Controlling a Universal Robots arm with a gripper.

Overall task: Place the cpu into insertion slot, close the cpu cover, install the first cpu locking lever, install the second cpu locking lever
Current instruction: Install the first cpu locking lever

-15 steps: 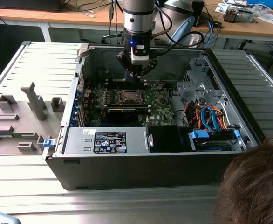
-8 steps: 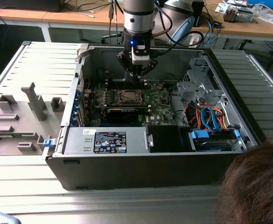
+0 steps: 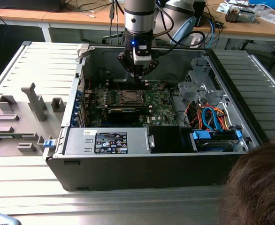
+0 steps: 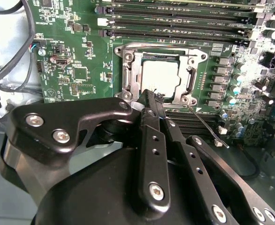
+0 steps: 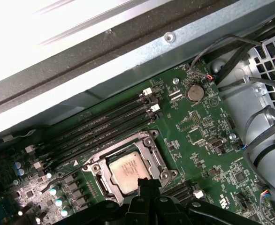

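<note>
The claw (image 4: 149,101) has its fingers pressed together, gripping nothing, its tip in the air well above the cover (image 4: 128,72). Largest first: the open computer case (image 3: 142,168) lies on its side so the green board (image 5: 198,131) faces up. The chip (image 4: 159,75) already sits in the socket (image 5: 128,165) with the cover down around it. The arm (image 3: 140,18) hangs straight down over the socket; one thin locking lever (image 4: 205,126) sticks out loose
</note>
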